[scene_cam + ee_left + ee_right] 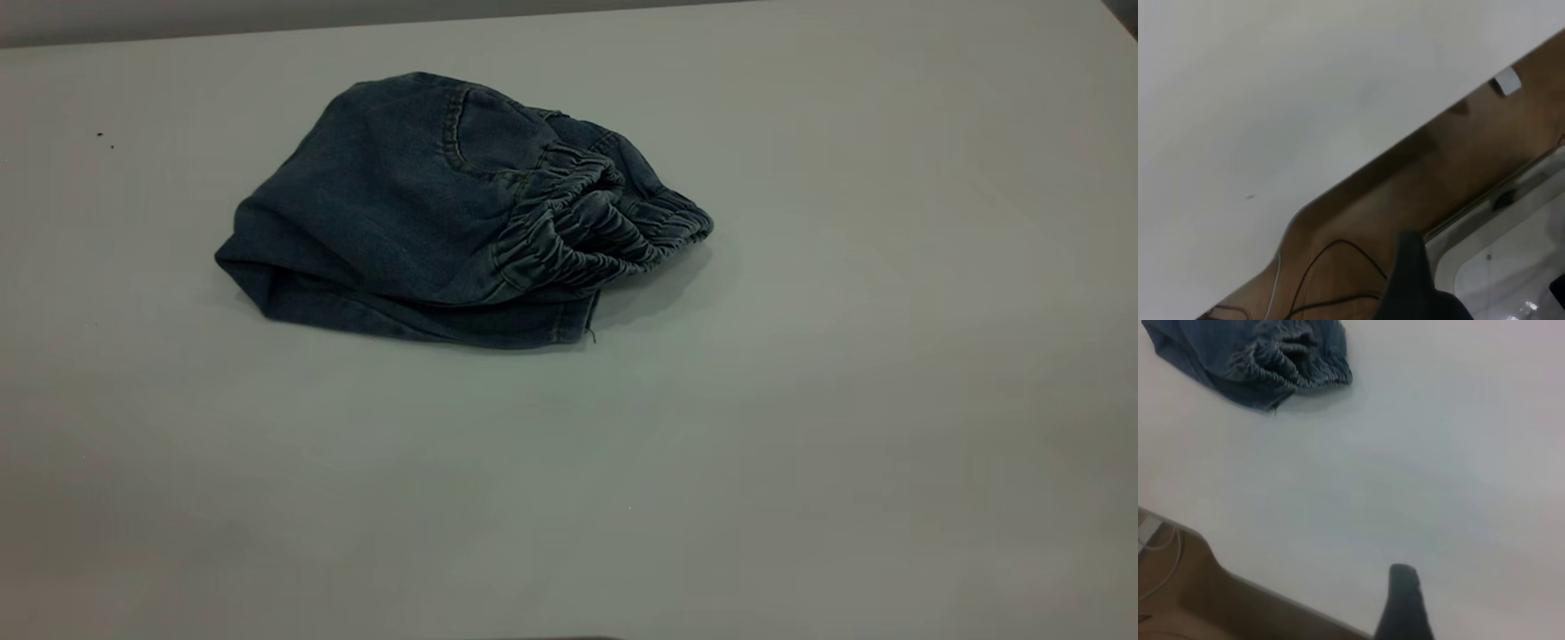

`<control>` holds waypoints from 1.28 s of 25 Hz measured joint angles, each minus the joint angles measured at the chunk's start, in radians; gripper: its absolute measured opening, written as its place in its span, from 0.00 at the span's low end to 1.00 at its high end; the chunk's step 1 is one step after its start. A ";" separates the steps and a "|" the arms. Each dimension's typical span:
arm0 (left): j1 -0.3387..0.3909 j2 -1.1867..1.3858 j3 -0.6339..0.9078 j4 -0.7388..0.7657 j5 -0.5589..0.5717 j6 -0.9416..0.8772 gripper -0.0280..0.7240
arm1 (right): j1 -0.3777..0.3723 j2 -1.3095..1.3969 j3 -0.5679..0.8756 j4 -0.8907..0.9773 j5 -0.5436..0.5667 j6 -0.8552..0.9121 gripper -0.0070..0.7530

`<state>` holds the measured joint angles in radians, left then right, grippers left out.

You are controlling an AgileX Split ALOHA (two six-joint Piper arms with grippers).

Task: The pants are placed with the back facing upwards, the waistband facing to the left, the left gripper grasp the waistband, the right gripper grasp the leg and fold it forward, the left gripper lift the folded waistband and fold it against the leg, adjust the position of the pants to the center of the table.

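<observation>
Jaws are out of the exterior view: folded blue denim pants [418, 213] lie alone on the white matte bench [800, 400], gathered waistband [596, 227] rightward. Left wrist: one dark fingertip [1411, 267], bench edge, cables; spread unknown. Right wrist: one fingertip [1405, 597], pants well apart; cannot tell.

Denim cloth pants [400, 204] on smooth matt table [800, 400].
</observation>
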<state>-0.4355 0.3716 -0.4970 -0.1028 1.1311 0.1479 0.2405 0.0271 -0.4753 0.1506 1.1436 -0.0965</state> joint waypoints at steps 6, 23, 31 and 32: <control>0.000 0.000 0.002 -0.003 -0.013 0.010 0.72 | 0.000 -0.013 0.000 0.000 -0.001 0.000 0.62; 0.141 -0.062 0.002 -0.006 -0.015 0.012 0.72 | -0.018 -0.019 0.000 0.001 -0.002 0.000 0.62; 0.360 -0.310 0.002 -0.006 -0.009 0.012 0.72 | -0.258 -0.037 0.000 0.008 -0.002 0.000 0.62; 0.371 -0.339 0.002 -0.006 -0.006 0.012 0.72 | -0.276 -0.038 0.000 0.008 -0.002 0.000 0.62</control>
<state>-0.0649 0.0328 -0.4952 -0.1089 1.1252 0.1598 -0.0352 -0.0111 -0.4753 0.1582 1.1415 -0.0965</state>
